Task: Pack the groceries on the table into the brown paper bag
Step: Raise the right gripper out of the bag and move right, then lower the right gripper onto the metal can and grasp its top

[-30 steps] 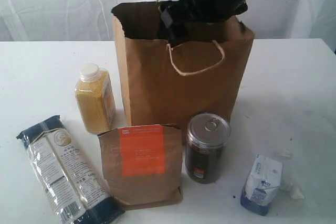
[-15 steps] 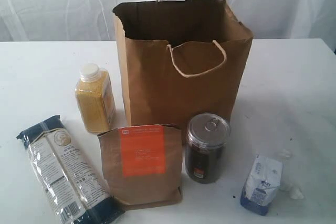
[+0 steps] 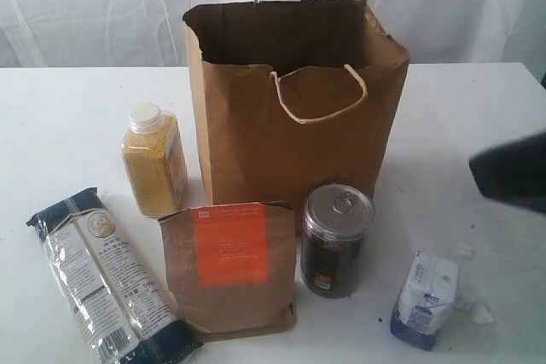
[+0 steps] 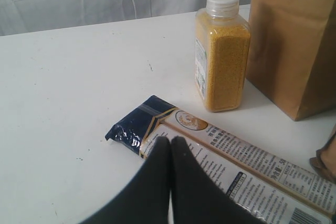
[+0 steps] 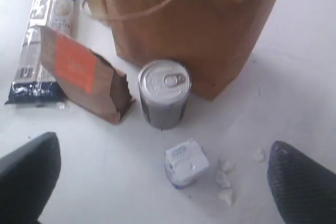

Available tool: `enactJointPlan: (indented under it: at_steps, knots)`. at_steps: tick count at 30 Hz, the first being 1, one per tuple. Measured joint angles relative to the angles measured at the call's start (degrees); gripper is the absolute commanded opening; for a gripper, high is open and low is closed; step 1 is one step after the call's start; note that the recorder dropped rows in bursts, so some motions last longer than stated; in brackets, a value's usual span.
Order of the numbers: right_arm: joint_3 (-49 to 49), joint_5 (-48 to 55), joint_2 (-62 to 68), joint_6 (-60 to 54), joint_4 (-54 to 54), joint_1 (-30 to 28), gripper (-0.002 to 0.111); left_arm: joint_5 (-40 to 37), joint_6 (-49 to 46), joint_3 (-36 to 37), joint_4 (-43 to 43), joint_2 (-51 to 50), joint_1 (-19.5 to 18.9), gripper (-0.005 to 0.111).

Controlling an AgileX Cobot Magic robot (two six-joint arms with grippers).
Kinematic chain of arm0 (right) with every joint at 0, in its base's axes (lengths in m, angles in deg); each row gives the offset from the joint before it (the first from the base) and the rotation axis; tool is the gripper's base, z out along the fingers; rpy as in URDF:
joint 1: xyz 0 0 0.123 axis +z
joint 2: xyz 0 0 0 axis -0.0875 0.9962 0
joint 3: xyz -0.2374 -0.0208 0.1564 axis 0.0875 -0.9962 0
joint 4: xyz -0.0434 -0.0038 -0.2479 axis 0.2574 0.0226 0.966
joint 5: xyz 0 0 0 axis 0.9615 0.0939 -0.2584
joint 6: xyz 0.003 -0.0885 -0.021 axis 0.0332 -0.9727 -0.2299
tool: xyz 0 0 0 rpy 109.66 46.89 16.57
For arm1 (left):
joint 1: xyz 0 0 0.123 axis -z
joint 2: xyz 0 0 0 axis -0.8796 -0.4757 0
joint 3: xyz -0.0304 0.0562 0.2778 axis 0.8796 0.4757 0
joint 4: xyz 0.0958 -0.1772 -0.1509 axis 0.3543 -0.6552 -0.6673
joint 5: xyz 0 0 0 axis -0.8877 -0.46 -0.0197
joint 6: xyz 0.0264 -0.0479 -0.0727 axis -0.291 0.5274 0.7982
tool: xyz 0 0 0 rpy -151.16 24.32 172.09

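Brown paper bag point(image 3: 294, 117) stands upright on the white table point(image 3: 68, 117), toward the back, mouth open, and its inside is dark, so the contents are not readable. White cord handle point(image 3: 320, 95) hangs down the front face.

Five groceries sit on the table outside the bag:
- Yellow-grain bottle point(image 3: 155, 162) with white cap is upright, just left of the bag and apart from it.
- Noodle packet point(image 3: 107, 283) lies flat at front left, on a diagonal, with navy ends.
- Brown pouch point(image 3: 230, 266) with orange label stands in front of the bag.
- Pull-tab can point(image 3: 335, 240) is upright just right of the pouch, close to the bag's front.
- Blue-white packet point(image 3: 425, 300) is at front right, apart from the can, with white crumbs point(image 3: 478, 311) beside it.

Left gripper point(image 4: 169, 145) is clenched, fingers pressed together and holding nothing. Its tips are over the navy end of the noodle packet, but do not touch it. In the left wrist view the bottle and the bag's corner are beyond it.

Right gripper point(image 5: 163, 148) is spread wide and holds nothing, hanging above the table with the can and the blue-white packet between its fingers point(image 5: 31, 177) in the right wrist view. In the exterior view it is only a dark blur at the right edge.
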Motion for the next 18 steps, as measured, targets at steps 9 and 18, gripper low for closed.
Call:
enactJointPlan:
  at_steps: [9, 18]
  knots:
    - [-12.1, -5.8, 0.8, -5.7, -6.0, 0.0, 0.105, 0.0, 0.0, 0.0, 0.0, 0.0, 0.0, 0.000]
    - [-13.3, -19.7, 15.6, -9.8, -9.0, 0.0, 0.105, 0.0, 0.0, 0.0, 0.0, 0.0, 0.0, 0.000]
